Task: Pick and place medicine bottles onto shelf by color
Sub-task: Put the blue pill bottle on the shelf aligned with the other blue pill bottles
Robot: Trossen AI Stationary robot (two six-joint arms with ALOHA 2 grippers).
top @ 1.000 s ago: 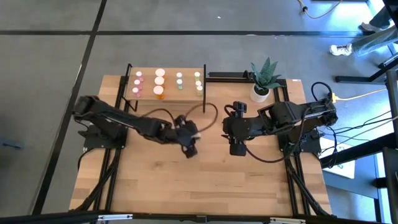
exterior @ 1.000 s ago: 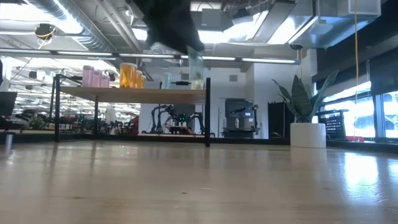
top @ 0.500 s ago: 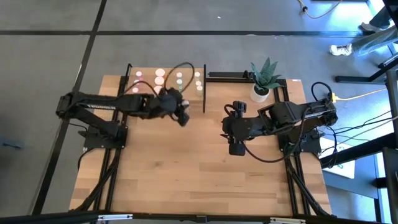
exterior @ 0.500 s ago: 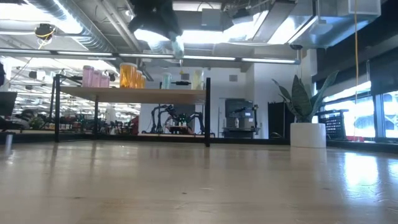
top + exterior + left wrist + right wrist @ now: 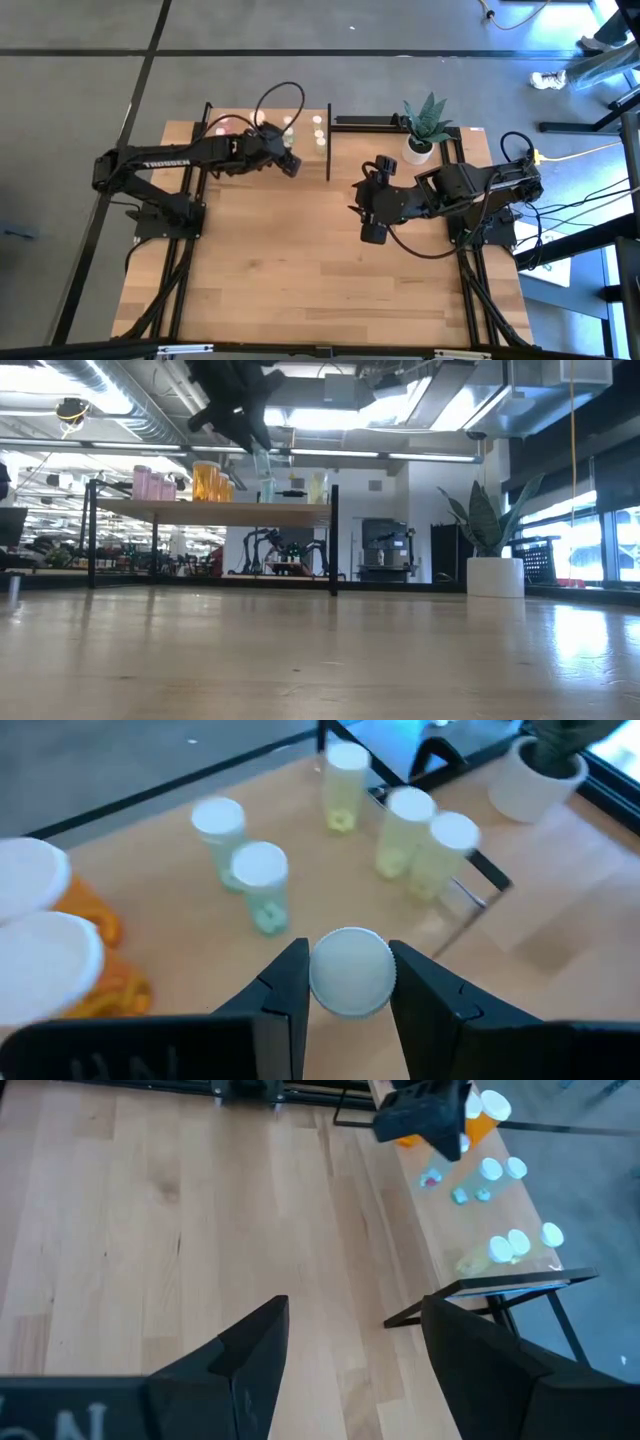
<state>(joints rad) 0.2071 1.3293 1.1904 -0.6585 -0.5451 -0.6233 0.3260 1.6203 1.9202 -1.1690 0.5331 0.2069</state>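
Left gripper [image 5: 349,982] is up over the small raised light-wood shelf w/ thin black posts [image 5: 210,512], fingers pinched on a tiny white-capped medicine bottle [image 5: 350,970]. From the wrist cam only the round white cap shows btw the two dark fingers; low view shows a pale greenish body hanging under the claw [image 5: 262,460], so it's prob. a green one, not certain.

Just ahead of the claw: two small green bottles w/ white caps [image 5: 262,888] standing on the shelf top. Further out past them, three yellowish bottles w/ white caps [image 5: 408,832] near the shelf's far post. Off to one side of the claw, the bigger orange bottles w/ wide white caps [image 5: 60,955]. Pink bottles [image 5: 150,483] sit at the shelf end beyond the orange ones in the low view.

Step in hand, as I read it: carry phase, bottle held above the shelf, not yet set down. Next move calls for lining up beside the green pair, coming down straight so the base lands flat, then spreading the fingers w/o nudging the neighbours; they're close together, easy to tip.

Right gripper [image 5: 345,1350] waits over bare tabletop [image 5: 300,280] mid-table, well apart from the shelf, fingers spread wide, nothing btw them.
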